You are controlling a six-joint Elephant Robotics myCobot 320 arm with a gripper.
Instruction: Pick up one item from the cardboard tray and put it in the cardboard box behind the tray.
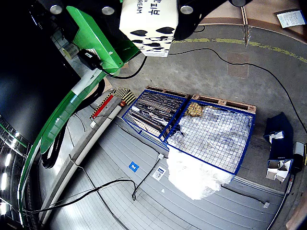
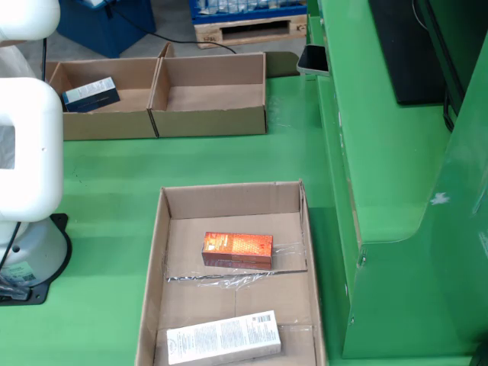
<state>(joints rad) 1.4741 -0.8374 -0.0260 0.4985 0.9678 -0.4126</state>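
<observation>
In the view that rides on the gripper, a white carton with black cow spots [image 1: 148, 28] is held at the top of the picture, and my gripper [image 1: 148, 21] is shut on it, with black fingers [image 1: 192, 19] on both sides. The still side view shows the cardboard tray [image 2: 229, 200] with an orange box [image 2: 237, 249] and a white box [image 2: 223, 338] lying in it. Behind the tray stand two open cardboard boxes. The left box [image 2: 107, 126] holds a dark blue carton [image 2: 90, 94]; the right box [image 2: 210, 122] shows only its bare floor. The gripper itself is outside the side view.
The arm's white body [image 2: 27, 145] and base stand at the left on the green table [image 2: 99, 175]. A raised green structure [image 2: 396, 152] borders the tray on the right, with a phone [image 2: 313, 59] on it. Far below, the riding view shows blue wire cages [image 1: 211, 134] and cables.
</observation>
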